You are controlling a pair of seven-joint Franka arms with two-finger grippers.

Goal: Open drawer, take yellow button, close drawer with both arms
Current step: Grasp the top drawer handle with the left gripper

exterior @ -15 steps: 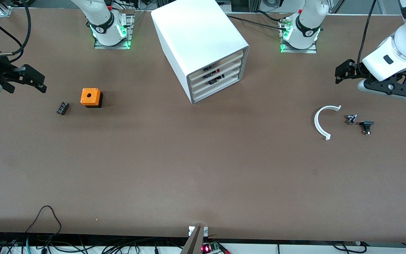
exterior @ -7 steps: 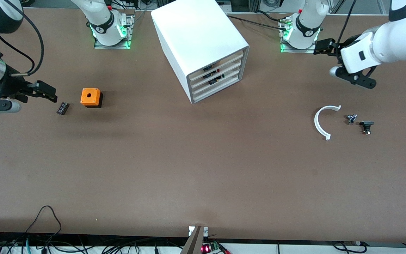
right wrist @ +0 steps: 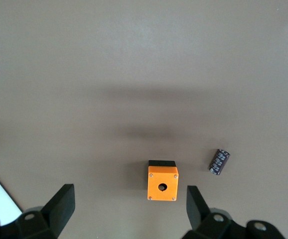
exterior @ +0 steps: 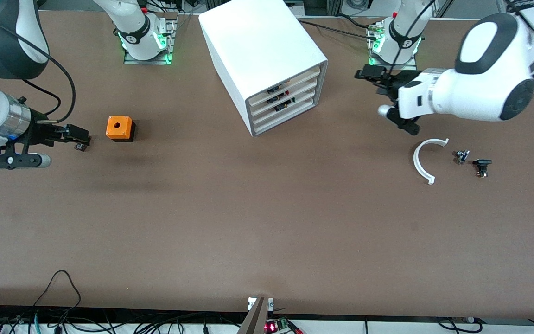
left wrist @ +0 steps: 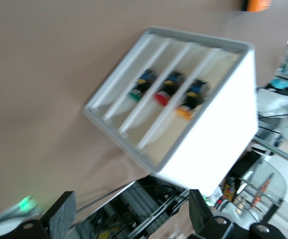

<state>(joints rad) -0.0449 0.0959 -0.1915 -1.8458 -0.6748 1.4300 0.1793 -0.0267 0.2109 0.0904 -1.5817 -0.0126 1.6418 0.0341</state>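
The white cabinet stands between the arm bases, toward the back of the table. Its topmost drawer sits pushed in, like the three below. In the left wrist view the button, orange-yellow cap on a dark body, lies in that top drawer. My left gripper hangs open beside the cabinet toward the left arm's end, its fingers wide apart and empty. My right gripper is open and empty over a small black cylinder, beside the orange cube box.
Green-capped and red-capped buttons lie in the two drawers under the top one. A white curved strip and two small black parts lie toward the left arm's end. Cables run along the table edge nearest the front camera.
The left arm has swung in from the table's end toward the cabinet. The right gripper has moved toward the orange box and now covers part of the black cylinder in the front view. Both stayed open.
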